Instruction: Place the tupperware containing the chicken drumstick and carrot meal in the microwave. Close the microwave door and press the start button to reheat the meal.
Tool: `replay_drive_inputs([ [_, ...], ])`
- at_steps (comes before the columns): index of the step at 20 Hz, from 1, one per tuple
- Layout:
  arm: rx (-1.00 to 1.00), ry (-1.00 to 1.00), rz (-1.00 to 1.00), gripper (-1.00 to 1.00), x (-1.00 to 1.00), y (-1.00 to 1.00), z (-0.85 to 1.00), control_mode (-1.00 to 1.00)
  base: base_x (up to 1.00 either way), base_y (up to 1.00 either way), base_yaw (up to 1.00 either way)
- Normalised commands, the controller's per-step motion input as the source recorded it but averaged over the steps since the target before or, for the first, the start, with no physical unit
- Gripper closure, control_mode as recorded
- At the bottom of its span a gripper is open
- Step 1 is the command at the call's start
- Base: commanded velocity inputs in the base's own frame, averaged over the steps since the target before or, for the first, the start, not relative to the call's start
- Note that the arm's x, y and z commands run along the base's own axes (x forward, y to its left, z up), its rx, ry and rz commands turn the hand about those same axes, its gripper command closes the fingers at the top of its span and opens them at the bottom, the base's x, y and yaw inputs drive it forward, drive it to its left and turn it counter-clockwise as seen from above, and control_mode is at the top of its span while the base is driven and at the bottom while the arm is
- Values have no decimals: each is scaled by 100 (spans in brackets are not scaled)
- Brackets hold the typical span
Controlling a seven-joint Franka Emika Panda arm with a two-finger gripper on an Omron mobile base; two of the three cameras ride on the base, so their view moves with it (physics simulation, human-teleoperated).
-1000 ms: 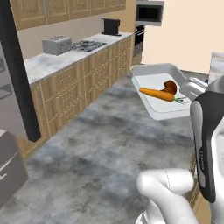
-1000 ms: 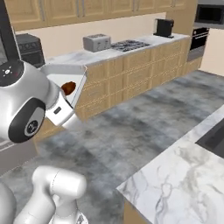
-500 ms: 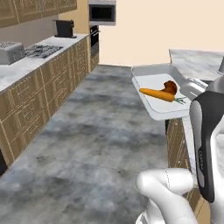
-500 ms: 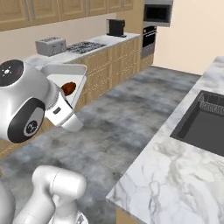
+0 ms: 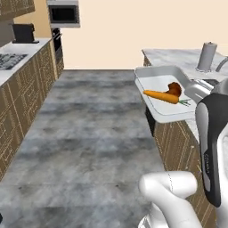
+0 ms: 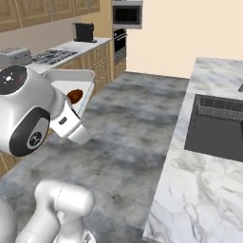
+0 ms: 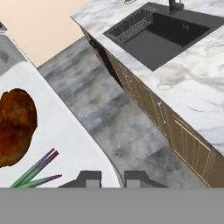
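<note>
Pinching the tupperware (image 7: 65, 131) rim with the gripper (image 7: 111, 179), drumstick (image 7: 15, 127) at 9 o'clock of the jaws. Microwave (image 5: 63, 14) sits at 11 o'clock down the aisle. I'd keep it level and drive slowly so the carrot (image 5: 161, 95) stays put.

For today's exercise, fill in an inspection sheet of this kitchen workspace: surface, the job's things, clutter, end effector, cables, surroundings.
Surface: grey stone floor; marble counter with dark sink.
Job's things: tupperware carried in the air, carrot and chicken drumstick inside; microwave far off in the wall, door shut.
Clutter: toaster, paper towel roll.
End effector: end effector shut on the tupperware's rim.
Cables: nothing seen.
Surroundings: wooden cabinets, stovetop.
</note>
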Motion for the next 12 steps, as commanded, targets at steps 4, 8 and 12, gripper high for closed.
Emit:
replay_drive_inputs([
  [4, 0, 0, 0, 100, 0, 0, 0, 100, 87, 52, -35],
  [8, 0, 0, 0, 100, 0, 0, 0, 100, 100, 8, -27],
  [12, 0, 0, 0, 100, 0, 0, 0, 100, 100, 6, -21],
])
